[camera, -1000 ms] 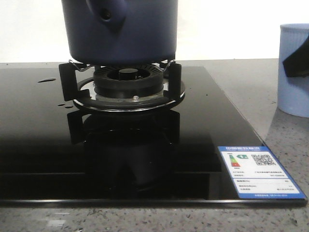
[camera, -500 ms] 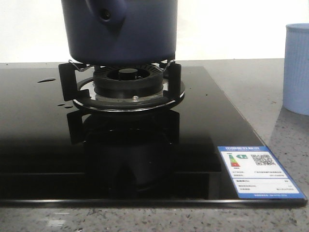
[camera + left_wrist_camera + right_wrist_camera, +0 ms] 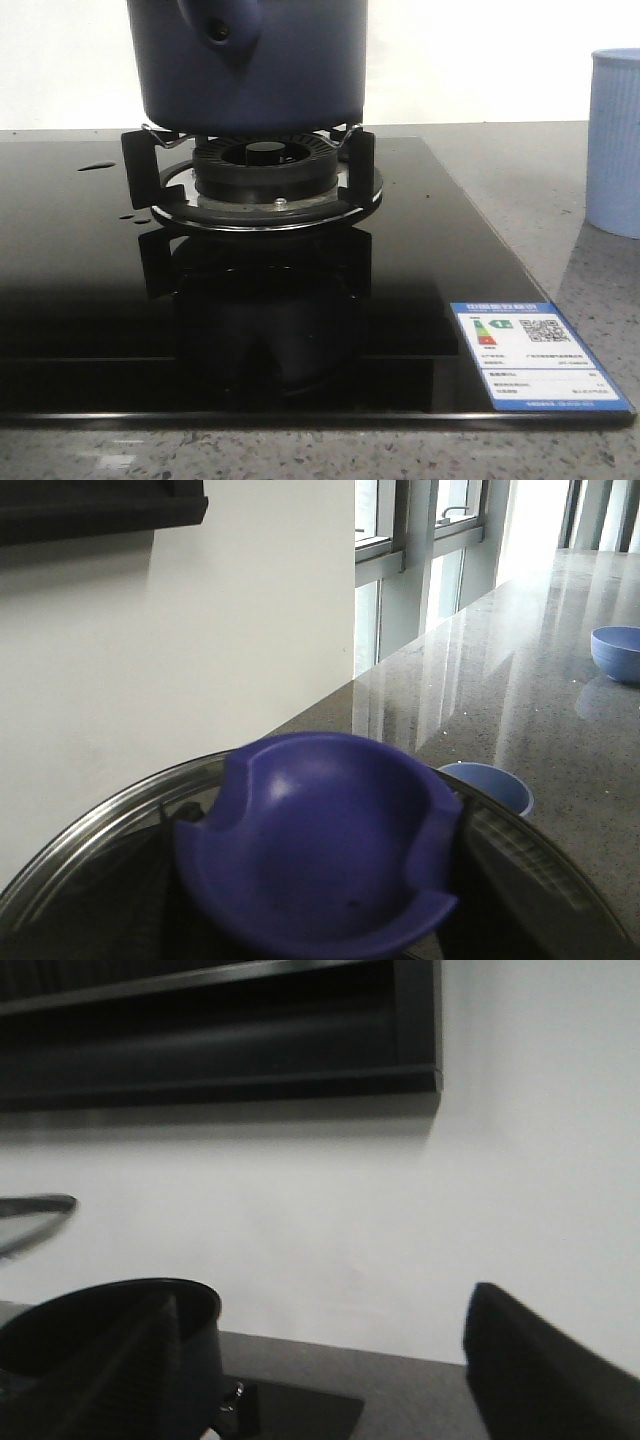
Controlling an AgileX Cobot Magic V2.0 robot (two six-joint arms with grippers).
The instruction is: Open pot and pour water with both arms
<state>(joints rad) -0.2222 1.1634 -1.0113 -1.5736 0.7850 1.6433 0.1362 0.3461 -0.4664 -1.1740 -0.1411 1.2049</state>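
Grey stone bench, black hob. Pot on burner, open; lid held in left jaws. Right jaws' state unclear. Pouring done.

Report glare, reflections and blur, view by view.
Front view: sharp; the glossy black glass hob mirrors the burner. Left wrist view: window glare washes the grey stone counter; the near purple-blue lid knob looks soft. Right wrist view: dim, blurred throughout.

Matte navy pot sits above a glossy black glass cooktop.
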